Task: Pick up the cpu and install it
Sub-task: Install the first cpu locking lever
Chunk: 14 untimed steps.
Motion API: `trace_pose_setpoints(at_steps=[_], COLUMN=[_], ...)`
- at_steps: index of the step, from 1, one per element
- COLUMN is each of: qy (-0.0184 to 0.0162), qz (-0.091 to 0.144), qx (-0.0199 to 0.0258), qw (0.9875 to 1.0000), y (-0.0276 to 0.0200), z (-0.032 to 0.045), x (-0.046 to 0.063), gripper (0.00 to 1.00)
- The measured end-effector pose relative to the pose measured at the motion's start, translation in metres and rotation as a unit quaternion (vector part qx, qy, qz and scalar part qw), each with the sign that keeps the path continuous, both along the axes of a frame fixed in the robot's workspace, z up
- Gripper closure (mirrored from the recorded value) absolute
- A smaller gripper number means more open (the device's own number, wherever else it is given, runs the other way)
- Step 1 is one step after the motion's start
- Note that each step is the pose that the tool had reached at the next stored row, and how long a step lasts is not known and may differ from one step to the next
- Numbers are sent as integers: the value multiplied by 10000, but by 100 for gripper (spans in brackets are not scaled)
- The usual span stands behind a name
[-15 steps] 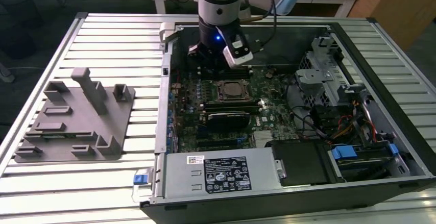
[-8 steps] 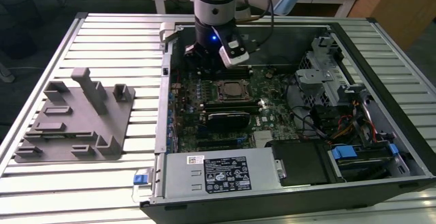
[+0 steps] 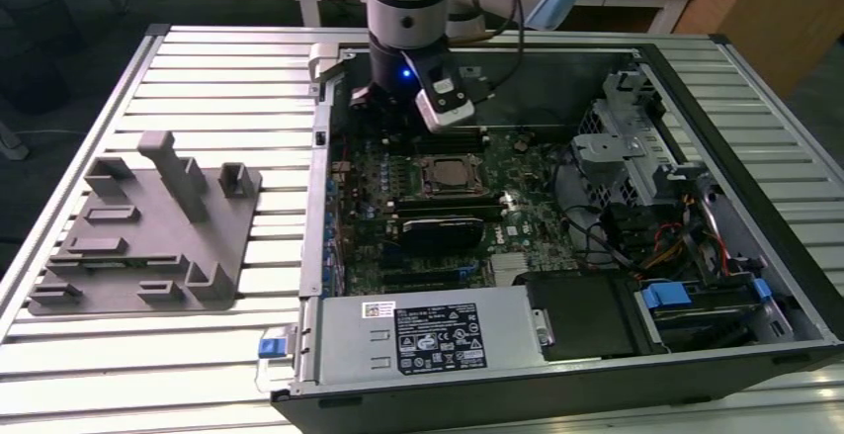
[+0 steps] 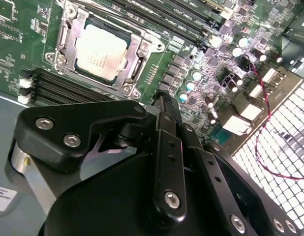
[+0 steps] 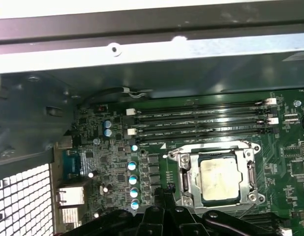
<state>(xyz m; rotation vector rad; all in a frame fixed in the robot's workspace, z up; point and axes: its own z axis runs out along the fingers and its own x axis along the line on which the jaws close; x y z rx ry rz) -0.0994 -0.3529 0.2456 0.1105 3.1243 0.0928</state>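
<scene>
On the worktop [image 3: 237,78], at the exterior view's left, stands a grey fixture block [image 3: 145,246]; further right, inside the open computer case [image 3: 738,108], the cpu [image 4: 100,51] lies seated in its motherboard socket [image 4: 137,64]; the end effector [image 4: 163,101] hovers near it, clenched on nothing.

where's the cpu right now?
The cpu lies in the motherboard socket inside the open case, beside the memory slots, near the middle of the exterior view.
</scene>
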Motion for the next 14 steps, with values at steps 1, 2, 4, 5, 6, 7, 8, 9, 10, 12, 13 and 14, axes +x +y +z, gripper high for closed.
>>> trace_pose_setpoints(at_steps=[1, 2, 4, 5, 6, 7, 8, 9, 10, 12, 13, 14], qy=[0, 0, 0, 0, 0, 0, 0, 0, 0, 0, 0, 0], qz=[0, 0, 0, 0, 0, 0, 0, 0, 0, 0, 0, 0], qx=[0, 1, 6, 28, 54, 83, 112, 145, 175, 240, 282, 326], qw=[10000, 10000, 10000, 10000, 10000, 10000, 9999, 9999, 9998, 9997, 9996, 9995], y=[0, 0, 0, 0, -1, 0, -1, -1, -1, -1, -1, -1], z=[0, -1, 0, -1, 0, -1, 0, -1, 0, 0, 0, -1], x=[-11, -21, -41, -48, -53, -59, -65, -70, -75, -84, -88, -91], gripper=[89, 89, 89, 89, 89, 89, 89, 89, 89, 89, 89, 89])
